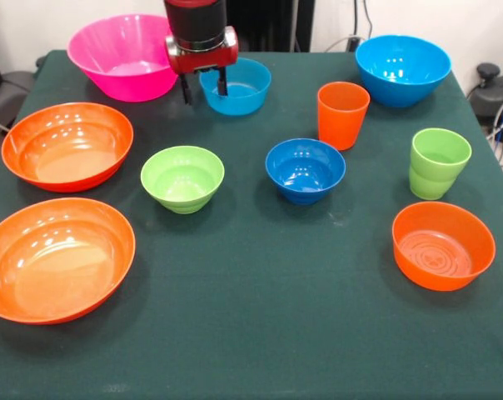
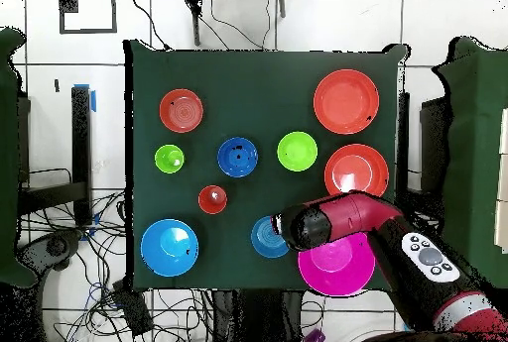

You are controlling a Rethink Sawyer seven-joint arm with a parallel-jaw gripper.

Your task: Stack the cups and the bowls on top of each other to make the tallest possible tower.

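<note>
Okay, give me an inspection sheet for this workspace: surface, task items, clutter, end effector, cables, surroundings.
Surface: green cloth over the table, flat.
Bowls: pink bowl, three orange bowls, two sky blue bowls, dark blue bowl, green bowl; all separate and upright, nothing stacked.
Cups: orange cup and green cup, upright.
Clutter: nothing seen.
End effector: open, fingers straddling the near sky blue bowl's rim.
Cables: loose on the floor beside the table, none on the cloth.
Surroundings: tiled floor, dark furniture at the sides.
</note>
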